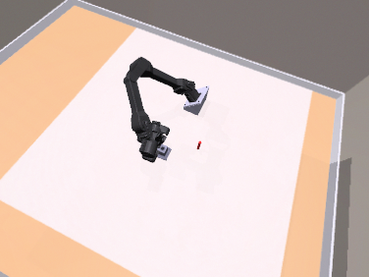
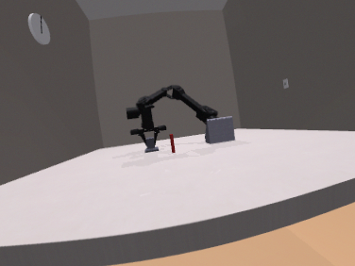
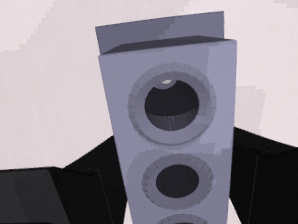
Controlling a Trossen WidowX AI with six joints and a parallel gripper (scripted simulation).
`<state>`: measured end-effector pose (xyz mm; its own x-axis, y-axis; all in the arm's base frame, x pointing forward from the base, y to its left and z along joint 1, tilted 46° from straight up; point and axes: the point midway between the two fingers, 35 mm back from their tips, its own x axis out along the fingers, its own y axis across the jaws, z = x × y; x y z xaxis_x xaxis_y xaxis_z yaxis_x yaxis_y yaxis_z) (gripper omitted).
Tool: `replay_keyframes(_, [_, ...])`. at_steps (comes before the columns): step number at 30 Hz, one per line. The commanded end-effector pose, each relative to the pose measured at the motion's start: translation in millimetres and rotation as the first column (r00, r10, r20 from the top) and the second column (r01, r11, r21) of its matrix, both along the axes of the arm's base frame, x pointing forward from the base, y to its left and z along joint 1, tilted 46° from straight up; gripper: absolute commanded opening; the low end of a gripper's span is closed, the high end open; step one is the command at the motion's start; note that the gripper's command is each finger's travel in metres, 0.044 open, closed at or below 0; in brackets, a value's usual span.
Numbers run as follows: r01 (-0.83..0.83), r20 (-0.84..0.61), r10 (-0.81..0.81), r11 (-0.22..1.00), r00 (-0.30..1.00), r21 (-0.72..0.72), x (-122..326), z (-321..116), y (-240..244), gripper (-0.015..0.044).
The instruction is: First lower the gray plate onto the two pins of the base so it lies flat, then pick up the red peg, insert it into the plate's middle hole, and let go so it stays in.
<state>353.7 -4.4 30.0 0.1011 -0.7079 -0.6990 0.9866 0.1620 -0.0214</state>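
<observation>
My gripper (image 2: 150, 143) (image 3: 168, 130) is shut on the gray plate (image 3: 120, 90) (image 2: 150, 141), one finger on each long side. The plate is above the gray base (image 3: 160, 32) (image 2: 151, 150) (image 1: 167, 156), whose far edge sticks out past the plate in the wrist view. Through the plate's end hole, a small light pin tip shows at the hole's far rim, off centre. The second hole looks dark, and the third is cut off by the frame. The other pin is hidden. The red peg (image 1: 199, 145) (image 2: 172, 143) stands upright apart from the base, out of the wrist view.
The arm reaches over from its gray wedge-shaped mount (image 1: 195, 107) (image 2: 220, 130), which stands farther back on the white table top (image 1: 236, 206) (image 2: 189, 189). The peg stands to the right of the gripper and base in the top and exterior views.
</observation>
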Motion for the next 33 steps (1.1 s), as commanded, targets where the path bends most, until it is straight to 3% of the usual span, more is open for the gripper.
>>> replay_keyframes(1, [-0.001, 0.001, 0.001, 1.000, 1.000, 0.000, 0, 1, 1, 0.0000])
replay_keyframes(6, [-0.001, 0.001, 0.001, 1.000, 1.000, 0.000, 0, 1, 1, 0.0000])
replay_keyframes(23, [-0.001, 0.001, 0.001, 1.000, 1.000, 0.000, 0, 1, 1, 0.0440])
replay_keyframes(28, [-0.002, 0.000, 0.002, 1.000, 1.000, 0.002, 1, 6, 8, 0.0440])
replay_keyframes(33, [-0.006, -0.005, 0.006, 1.000, 1.000, 0.006, -4, 55, 61, 0.0440])
